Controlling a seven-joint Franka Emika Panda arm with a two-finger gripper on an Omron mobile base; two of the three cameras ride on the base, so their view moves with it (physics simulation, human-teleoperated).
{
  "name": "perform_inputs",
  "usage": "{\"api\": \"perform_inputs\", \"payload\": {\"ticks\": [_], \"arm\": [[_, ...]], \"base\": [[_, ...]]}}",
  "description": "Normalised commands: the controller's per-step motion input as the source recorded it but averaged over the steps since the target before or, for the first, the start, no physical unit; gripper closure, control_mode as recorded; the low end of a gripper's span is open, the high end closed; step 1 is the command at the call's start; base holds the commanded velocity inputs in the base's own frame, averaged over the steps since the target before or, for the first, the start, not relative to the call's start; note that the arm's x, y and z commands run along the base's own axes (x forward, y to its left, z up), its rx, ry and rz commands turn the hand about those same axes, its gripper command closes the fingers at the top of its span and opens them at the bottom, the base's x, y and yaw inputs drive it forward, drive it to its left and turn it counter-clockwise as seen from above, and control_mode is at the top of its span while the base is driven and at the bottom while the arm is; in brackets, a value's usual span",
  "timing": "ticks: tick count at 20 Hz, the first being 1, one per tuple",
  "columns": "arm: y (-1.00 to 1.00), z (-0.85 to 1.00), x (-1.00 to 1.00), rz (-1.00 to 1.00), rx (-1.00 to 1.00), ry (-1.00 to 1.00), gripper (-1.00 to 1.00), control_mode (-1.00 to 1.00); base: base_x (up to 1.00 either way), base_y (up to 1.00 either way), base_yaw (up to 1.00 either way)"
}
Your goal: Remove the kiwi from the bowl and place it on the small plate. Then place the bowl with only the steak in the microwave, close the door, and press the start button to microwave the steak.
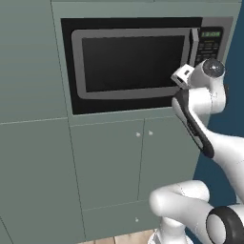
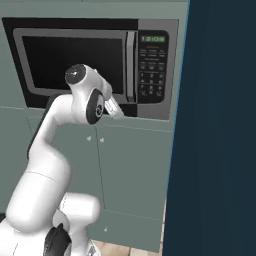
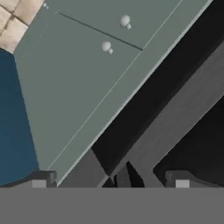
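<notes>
Microwave (image 1: 138,64) work at this moment has the white arm (image 1: 205,138) rising nearest the cameras, bent up from the base so that its wrist sits just in front of the microwave's lower right corner. At the end of the arm the tool (image 3: 111,180) hangs close to that corner; in the hand view its two dark fingertips (image 3: 43,178) stand wide apart with nothing between them, so it is open and grips nothing. Just beyond the fingertips lies the silver-grey frame of the door (image 1: 131,62), which sits shut and flush in the microwave's black surround, its vertical silver handle (image 2: 131,65) at its right edge. Right of the handle is the dark keypad panel (image 2: 152,67) with a green display at its top. Below the microwave run grey-green cabinet doors (image 1: 107,162) with small round knobs (image 3: 125,20), and a dark blue wall (image 2: 220,130) stands to the microwave's right.
</notes>
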Motion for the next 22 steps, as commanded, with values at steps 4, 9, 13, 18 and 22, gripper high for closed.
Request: {"api": "perform_inputs", "payload": {"ticks": [4,9,13,18,22], "arm": [[-0.82,-0.2,-0.98,-0.08,0.32,0.0,-1.0,-1.0],[-0.86,-0.39,-0.49,-0.07,0.3,-0.07,-1.0,-1.0],[-0.53,0.0,0.12,-0.07,0.25,-0.1,-1.0,-1.0],[-0.32,0.04,0.43,-0.1,0.27,-0.01,-1.0,-1.0],[-0.12,0.0,0.47,-0.04,0.19,0.0,-1.0,-1.0]], "base": [[0.0,0.0,0.0],[0.0,0.0,0.0],[0.0,0.0,0.0],[0.0,0.0,0.0],[0.0,0.0,0.0]]}}
